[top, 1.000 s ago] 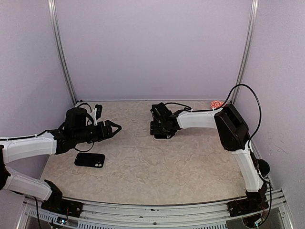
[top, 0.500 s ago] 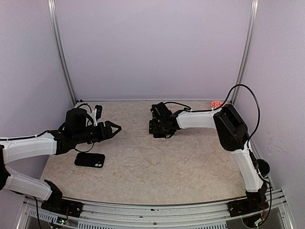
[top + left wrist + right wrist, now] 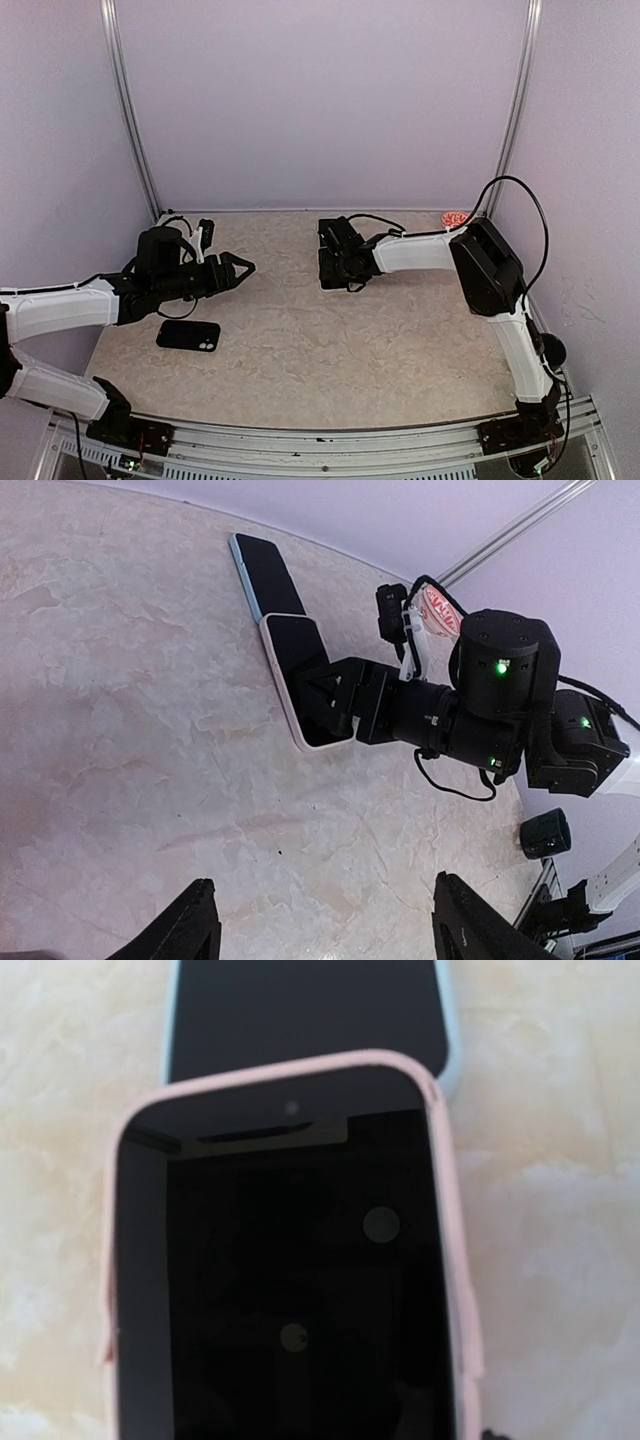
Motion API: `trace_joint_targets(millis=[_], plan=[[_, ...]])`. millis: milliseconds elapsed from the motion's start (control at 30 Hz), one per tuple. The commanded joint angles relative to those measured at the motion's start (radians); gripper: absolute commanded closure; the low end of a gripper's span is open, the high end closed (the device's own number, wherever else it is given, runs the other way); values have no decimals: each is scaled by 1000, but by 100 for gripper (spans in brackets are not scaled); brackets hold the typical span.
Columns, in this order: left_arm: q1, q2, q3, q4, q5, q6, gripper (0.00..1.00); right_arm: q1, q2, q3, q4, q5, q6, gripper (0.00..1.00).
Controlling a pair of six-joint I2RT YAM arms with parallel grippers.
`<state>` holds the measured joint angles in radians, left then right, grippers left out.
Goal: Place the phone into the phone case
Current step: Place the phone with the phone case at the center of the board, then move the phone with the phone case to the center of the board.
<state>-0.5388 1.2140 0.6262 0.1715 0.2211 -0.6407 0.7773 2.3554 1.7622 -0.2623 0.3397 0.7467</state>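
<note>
right gripper (image 3: 335, 268) has edged slightly rightward; left gripper (image 3: 240, 267) is unmoved, jaws wide and empty. pink case (image 3: 445, 1220), far-middle on the table (image 3: 350, 350), seems to hold a dark phone (image 3: 290, 1290); whether the right gripper grips it i cannot tell. three slabs: pink case, blue-edged one (image 3: 300, 1015) meeting its far end, black one (image 3: 188, 335) near the left arm.

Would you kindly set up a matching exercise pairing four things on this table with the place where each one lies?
Things:
1. pink-edged phone
2. blue-edged phone
3. black phone-shaped item
4. red-and-white object

Places:
A. far right corner
B. left side, lying apart from the others
C. under the tip of the right arm
D. just beyond the other mid-table phone, nearer the back wall

Pairs: 1-C, 2-D, 3-B, 4-A.
</note>
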Motion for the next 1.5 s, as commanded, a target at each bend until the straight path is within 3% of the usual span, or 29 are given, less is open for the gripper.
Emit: trace_joint_targets(millis=[0, 67, 167, 233, 567, 1133, 1467], plan=[[8, -1, -17, 31, 11, -8, 29, 22, -13, -60, -61, 3, 5, 35], [8, -6, -20, 31, 10, -8, 29, 22, -21, -71, -62, 1, 13, 32], [8, -13, -27, 31, 6, -8, 29, 22, -31, -81, -51, 2, 12, 17], [8, -14, -31, 33, 7, -9, 28, 22, -29, -71, -52, 8, 7, 12], [8, -19, -34, 34, 4, -10, 29, 22, 22, 17, -81, 5, -9, 10], [10, -11, -40, 45, 7, -8, 29, 21, -121, -208, 190, -32, 26, 6], [10, 2, -40, 52, 12, -8, 29, 29, -29, -68, 90, -38, -7, 1]])
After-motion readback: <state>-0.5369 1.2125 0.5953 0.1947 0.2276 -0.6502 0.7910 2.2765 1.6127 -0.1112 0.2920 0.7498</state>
